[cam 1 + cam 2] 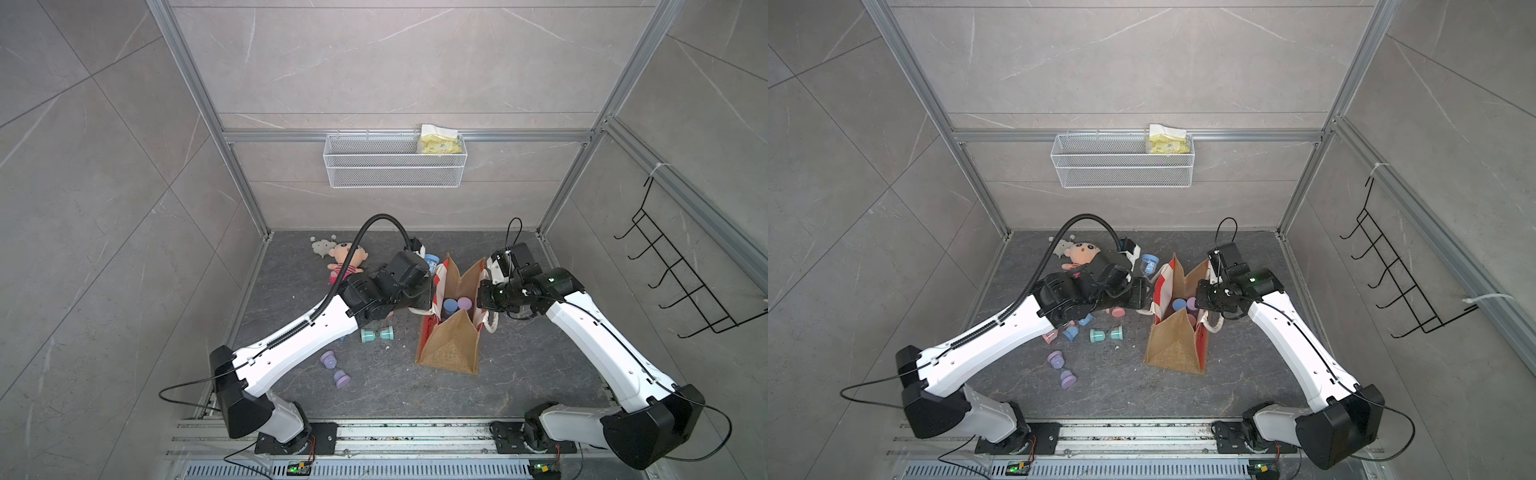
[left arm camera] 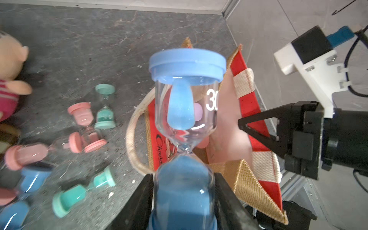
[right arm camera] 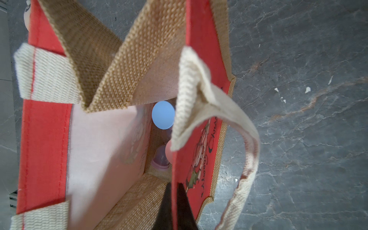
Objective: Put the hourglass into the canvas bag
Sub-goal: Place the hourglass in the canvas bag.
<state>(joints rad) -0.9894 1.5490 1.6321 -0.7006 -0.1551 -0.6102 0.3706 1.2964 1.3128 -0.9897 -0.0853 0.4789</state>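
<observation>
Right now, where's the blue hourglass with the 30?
The left gripper holds the blue hourglass; in a top view it is outside the bag's rim, on the doll's side.

**Bimanual pose, grasp phase.** The left arm (image 1: 299, 336), white shells with black joints, stretches from its base at the near edge toward the middle, wrist angled inward. The black two-fingered left gripper (image 2: 184, 176) has its jaws part-way apart, clamped on one bulb of a blue glass hourglass (image 2: 187, 65). The right arm (image 1: 602, 345) mirrors it. The black right gripper (image 3: 174, 186) is pinched tight on the rim of a red-and-burlap canvas bag (image 3: 207, 29).
</observation>
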